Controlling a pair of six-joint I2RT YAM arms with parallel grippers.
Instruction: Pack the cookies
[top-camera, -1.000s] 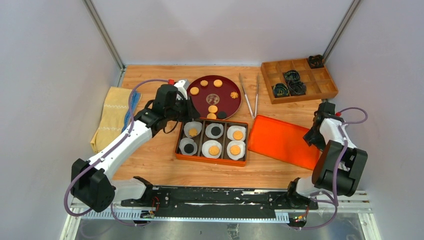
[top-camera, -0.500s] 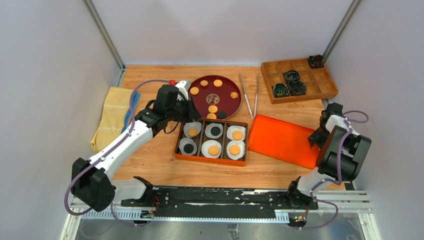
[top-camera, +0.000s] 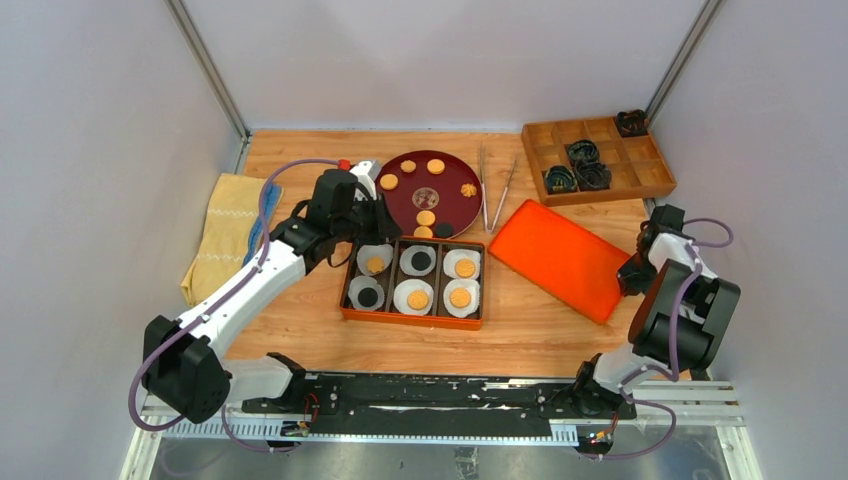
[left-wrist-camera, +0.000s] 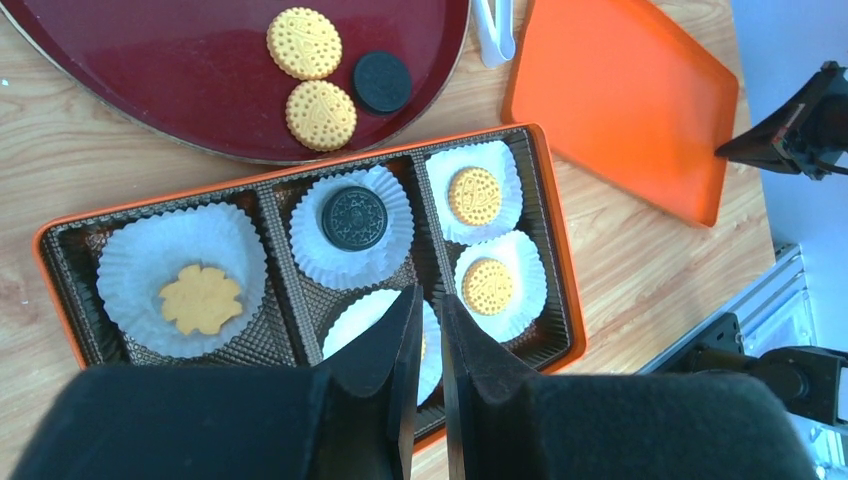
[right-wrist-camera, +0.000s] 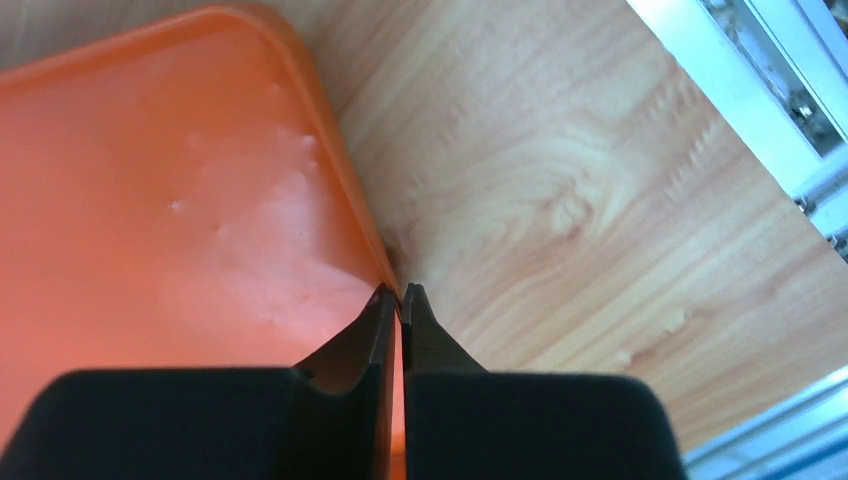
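Observation:
Several cookies (top-camera: 426, 217) lie on the dark red plate (top-camera: 452, 205), tan ones plus one black (left-wrist-camera: 382, 81). The orange box (top-camera: 410, 320) holds six white paper cups, each with one cookie (left-wrist-camera: 474, 195). My left gripper (left-wrist-camera: 428, 295) hovers by the box's far left corner, almost shut with a thin slit and nothing between the fingers. My right gripper (right-wrist-camera: 399, 290) is shut on the right edge of the flat orange lid (right-wrist-camera: 180, 200), which lies at an angle right of the box (top-camera: 560, 258).
Metal tongs (top-camera: 495, 185) lie between the plate and the lid's far corner. A wooden organizer (top-camera: 640, 150) with dark items stands at the back right. A yellow cloth (top-camera: 225, 235) lies at the left. The right wall is close behind the right arm.
The right gripper went from open to shut on the lid's edge. The lid swung round and slid left, the tongs and the box shifted slightly. The left arm stayed put.

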